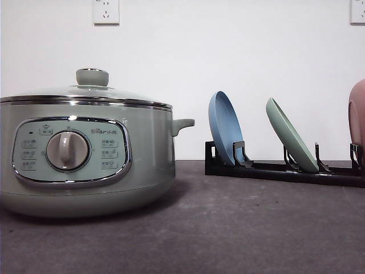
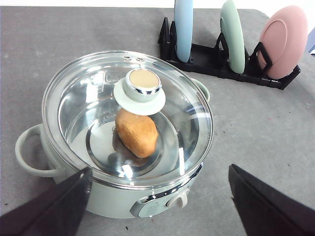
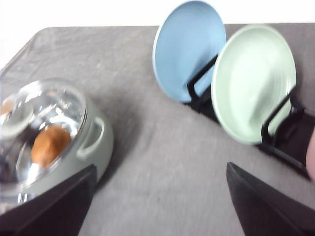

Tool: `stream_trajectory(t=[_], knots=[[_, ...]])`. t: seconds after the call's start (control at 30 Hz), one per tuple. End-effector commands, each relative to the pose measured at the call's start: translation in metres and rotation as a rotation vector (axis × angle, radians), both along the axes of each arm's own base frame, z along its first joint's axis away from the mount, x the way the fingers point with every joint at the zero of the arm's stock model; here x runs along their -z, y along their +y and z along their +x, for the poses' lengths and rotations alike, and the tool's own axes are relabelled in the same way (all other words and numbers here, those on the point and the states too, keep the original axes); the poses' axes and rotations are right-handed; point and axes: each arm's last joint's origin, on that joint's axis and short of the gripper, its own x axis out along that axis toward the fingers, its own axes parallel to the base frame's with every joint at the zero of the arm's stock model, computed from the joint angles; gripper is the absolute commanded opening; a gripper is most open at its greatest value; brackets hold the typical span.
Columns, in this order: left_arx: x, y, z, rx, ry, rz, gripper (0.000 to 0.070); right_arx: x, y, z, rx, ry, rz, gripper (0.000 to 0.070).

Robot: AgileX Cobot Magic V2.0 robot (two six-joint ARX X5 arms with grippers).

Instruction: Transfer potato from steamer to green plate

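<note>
The sage-green steamer (image 1: 85,154) stands on the left of the table with its glass lid (image 2: 98,103) on, green knob (image 2: 141,88) on top. Through the lid I see the orange-brown potato (image 2: 137,132) lying inside; it also shows in the right wrist view as the potato (image 3: 49,145). The green plate (image 1: 291,136) leans on edge in a black rack (image 1: 274,170), seen face-on as the green plate (image 3: 252,82). My left gripper (image 2: 157,206) hovers open above the steamer's front. My right gripper (image 3: 157,206) is open above bare table between steamer and rack.
A blue plate (image 1: 224,128) leans in the rack left of the green one, and a pink plate (image 1: 357,117) stands at the rack's right end. Grey cloth table (image 1: 228,228) lies between steamer and rack. A white wall is close behind.
</note>
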Motion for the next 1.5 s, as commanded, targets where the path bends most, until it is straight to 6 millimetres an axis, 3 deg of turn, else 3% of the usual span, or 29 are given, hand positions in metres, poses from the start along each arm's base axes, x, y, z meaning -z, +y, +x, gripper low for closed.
stream_trajectory(t=[0.0, 0.23, 0.53, 0.73, 0.87, 1.13, 1.47], knots=[[-0.007, 0.0, -0.001, 0.013, -0.03, 0.008, 0.0565, -0.005, 0.002, 0.018, 0.0, 0.01, 0.01, 0.0532], [-0.007, 0.0, -0.001, 0.013, -0.03, 0.008, 0.0564, 0.0, 0.009, 0.086, -0.008, 0.042, 0.025, 0.0532], [-0.007, 0.0, -0.001, 0.013, -0.03, 0.008, 0.0561, 0.039, 0.018, 0.157, -0.005, 0.094, 0.039, 0.053], [-0.007, 0.0, -0.001, 0.013, -0.03, 0.008, 0.0561, 0.071, 0.027, 0.189, 0.03, 0.113, 0.004, 0.0526], [-0.006, 0.0, -0.001, 0.013, -0.03, 0.008, 0.0561, 0.09, 0.034, 0.205, 0.028, 0.116, -0.004, 0.0461], [-0.006, 0.0, -0.001, 0.013, -0.027, 0.008, 0.0561, 0.121, 0.042, 0.226, 0.074, 0.146, -0.05, 0.0451], [-0.006, 0.0, -0.001, 0.013, -0.025, 0.008, 0.0561, 0.13, 0.044, 0.23, 0.074, 0.161, -0.048, 0.0119]])
